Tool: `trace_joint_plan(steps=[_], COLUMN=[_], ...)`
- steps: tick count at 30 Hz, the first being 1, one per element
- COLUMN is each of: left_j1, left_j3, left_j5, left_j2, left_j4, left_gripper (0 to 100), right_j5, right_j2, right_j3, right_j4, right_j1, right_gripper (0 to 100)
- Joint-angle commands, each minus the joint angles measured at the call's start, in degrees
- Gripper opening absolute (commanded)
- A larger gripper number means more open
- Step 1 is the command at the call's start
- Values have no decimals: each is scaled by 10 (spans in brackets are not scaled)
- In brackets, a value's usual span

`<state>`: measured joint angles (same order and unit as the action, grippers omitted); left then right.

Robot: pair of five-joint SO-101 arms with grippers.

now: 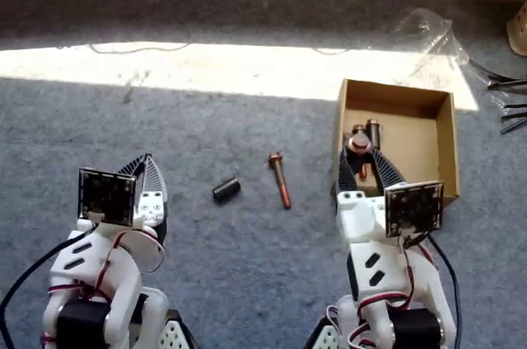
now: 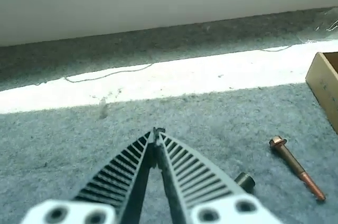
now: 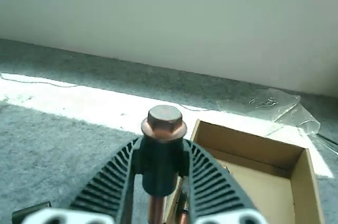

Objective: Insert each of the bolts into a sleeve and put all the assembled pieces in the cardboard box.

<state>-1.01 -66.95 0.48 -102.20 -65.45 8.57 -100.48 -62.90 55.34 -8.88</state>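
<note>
- High view looks down on a grey carpet [image 1: 247, 242], with a sunlit band [image 1: 206, 69] running across its far side.
- Cardboard box [image 1: 397, 90] sits open-topped on the carpet ahead of the right arm, its far edge reaching the sunlit band. Its tan walls also show in the right wrist view [image 3: 248, 142] and at the edge of the left wrist view [image 2: 323, 89].
- Right gripper [image 1: 361, 151] [image 3: 161, 152] hangs over the box's near left corner. Its jaws are parted just enough to clamp an assembled piece upright.
- Left gripper [image 1: 146, 161] [image 2: 156, 134] is raised over the carpet, well left of the box. Its jaws are closed tip to tip with nothing between them.
- Clear plastic bag [image 1: 426, 32] [image 3: 274, 105] lies crumpled on the carpet beyond the box's far right corner.
- Loose bolt [image 1: 280, 180] [image 2: 297, 167], copper-coloured, lies flat on the carpet between the arms and near the box's left wall, head toward the far side.
- Held bolt [image 3: 163, 121] stands head up, its flanged head just above the jaws and its shank showing below the held sleeve [image 3: 160, 171], a dark tube pinched between the ribbed fingers.
- Second piece [image 1: 373, 132], dark and sleeve-like, lies on the box floor just beyond the right gripper's tips. A bolt sits in it.
- Loose sleeve [image 1: 226, 190] [image 2: 245, 182], short and dark, lies on its side near the loose bolt's left, not touching it.
</note>
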Motion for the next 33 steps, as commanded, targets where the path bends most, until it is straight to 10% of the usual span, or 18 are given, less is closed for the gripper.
trace_joint_plan(steps=[1,33], left_j1=[75,136], left_j3=[-5,-68], left_j5=[-9,35], left_j2=[-6,-28], left_j4=[18,17], left_gripper=[14,14], right_j5=[22,45], right_j2=[98,939], right_j3=[110,471], right_j4=[19,-88], right_j1=[45,189], right_gripper=[5,6])
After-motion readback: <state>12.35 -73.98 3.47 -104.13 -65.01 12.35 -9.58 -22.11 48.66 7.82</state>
